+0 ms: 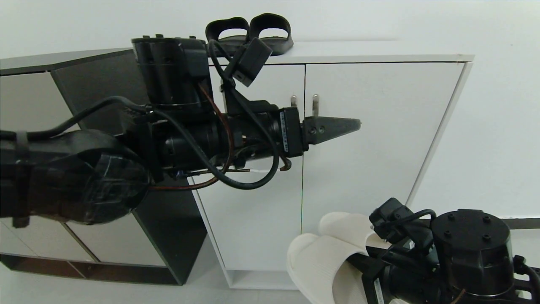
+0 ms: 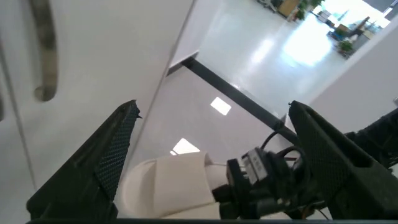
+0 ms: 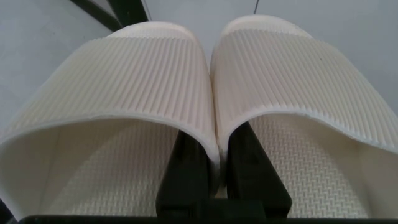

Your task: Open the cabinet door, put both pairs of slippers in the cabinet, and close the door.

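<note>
the white 2-door cabinet (image 1: 379,147) is shut, so the step in hand looks to be opening a door. the left gripper (image 1: 354,123) hangs in front of the right-hand door with its fingers spread wide and nothing between them. it is just beside that door's slim upright metal handle (image 1: 314,105) but not around it. to do this well, i would line the spread fingers up so the handle sits squarely between them and close firmly. then i would pull along the door's own arc, not straight out, so the grip does not slide off the thin bar. the right gripper (image 3: 214,182) is clamped on the pair of cream ribbed foam slippers (image 1: 325,257), pinching their 2 inner walls together, low in front of the cabinet. it is best held out of the door's swing. the pair of black slippers (image 1: 249,31) rests on the cabinet top.
</note>
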`<state>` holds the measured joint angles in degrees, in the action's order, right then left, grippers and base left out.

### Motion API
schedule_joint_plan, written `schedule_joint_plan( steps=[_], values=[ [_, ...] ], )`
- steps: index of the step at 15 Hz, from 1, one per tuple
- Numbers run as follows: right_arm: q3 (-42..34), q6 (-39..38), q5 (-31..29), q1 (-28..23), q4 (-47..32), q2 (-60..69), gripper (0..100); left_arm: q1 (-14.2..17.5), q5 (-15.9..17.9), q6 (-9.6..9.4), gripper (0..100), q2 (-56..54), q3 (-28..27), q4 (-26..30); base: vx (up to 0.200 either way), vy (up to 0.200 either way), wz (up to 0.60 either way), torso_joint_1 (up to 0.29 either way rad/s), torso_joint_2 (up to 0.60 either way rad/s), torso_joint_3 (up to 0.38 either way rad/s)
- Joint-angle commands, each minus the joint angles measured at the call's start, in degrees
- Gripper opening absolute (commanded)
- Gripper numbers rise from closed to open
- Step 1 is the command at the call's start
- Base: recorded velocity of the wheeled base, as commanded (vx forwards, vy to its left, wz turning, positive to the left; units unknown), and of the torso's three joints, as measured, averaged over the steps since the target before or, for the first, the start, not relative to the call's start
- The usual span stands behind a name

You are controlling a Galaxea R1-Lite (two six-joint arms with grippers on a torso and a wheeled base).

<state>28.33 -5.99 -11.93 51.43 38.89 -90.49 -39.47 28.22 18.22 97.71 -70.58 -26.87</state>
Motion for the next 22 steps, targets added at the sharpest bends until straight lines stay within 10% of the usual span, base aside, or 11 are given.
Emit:
schedule_joint_plan(
  steps=[1,9,22],
  values=[
    [0.6,0.1,0.0,0.4,0.8,-0.7,0,0.3,0.0,0.32,100,4.6,-7.1,3.4,0.000,0.000,0.00,0.000,0.00,0.000],
    [0.6,0.4,-0.1,0.4,2.3,-1.5,0,1.2,-9.9,-2.67,100,6.2,-9.0,3.8,0.000,0.000,0.00,0.000,0.00,0.000],
    [0.6,0.3,-0.3,0.1,2.3,-2.0,0,2.6,-12.0,-3.46,100,13.4,-17.3,5.6,0.000,0.000,0.00,0.000,0.00,0.000]
  ],
)
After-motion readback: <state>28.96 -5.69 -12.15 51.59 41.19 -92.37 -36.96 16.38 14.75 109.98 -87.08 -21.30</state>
